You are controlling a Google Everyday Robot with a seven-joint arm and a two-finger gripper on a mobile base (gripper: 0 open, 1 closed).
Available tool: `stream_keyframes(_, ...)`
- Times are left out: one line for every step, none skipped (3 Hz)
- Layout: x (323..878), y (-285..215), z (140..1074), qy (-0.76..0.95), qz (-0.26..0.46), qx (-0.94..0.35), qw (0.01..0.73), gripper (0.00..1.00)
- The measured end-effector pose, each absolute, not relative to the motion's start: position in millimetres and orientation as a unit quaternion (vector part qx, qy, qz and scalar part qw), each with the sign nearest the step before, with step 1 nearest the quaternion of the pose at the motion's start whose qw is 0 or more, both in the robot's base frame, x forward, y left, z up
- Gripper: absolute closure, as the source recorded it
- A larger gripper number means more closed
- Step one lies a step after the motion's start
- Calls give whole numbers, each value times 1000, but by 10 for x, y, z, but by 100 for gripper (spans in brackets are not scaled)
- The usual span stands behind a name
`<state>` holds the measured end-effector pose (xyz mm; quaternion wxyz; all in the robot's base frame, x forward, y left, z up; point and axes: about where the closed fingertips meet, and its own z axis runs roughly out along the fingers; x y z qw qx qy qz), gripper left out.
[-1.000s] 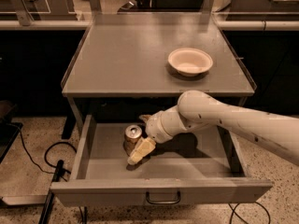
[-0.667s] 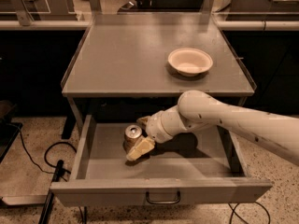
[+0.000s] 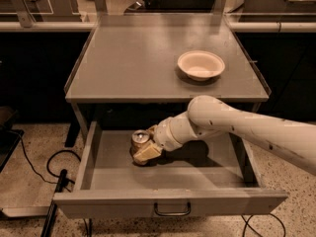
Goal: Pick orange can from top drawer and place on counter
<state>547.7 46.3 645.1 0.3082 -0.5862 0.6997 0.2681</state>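
Note:
The top drawer (image 3: 168,201) is pulled open below the counter (image 3: 133,63). The orange can (image 3: 139,141) stands upright in the drawer's left half, silver top showing. My gripper (image 3: 145,147) reaches into the drawer from the right on a white arm, its pale fingers (image 3: 146,153) around the can's lower body and right side. The can's base shows below the fingers.
A white bowl (image 3: 201,64) sits on the counter's right side. The drawer front has a dark loop handle (image 3: 172,211). Black cables (image 3: 54,167) lie on the speckled floor at the left. Dark cabinets stand on both sides.
The gripper and can sit at about the same place in the drawer; the arm has hardly shifted.

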Motion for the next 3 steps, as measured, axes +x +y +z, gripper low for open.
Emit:
stream_keyframes(5477,463,6451,700,268,-586,308,89)
stream_keyframes(5363,450,6686,703,243,-587,320,100)
stream_keyframes(5115,446,7220,718,206,-573,337,100)
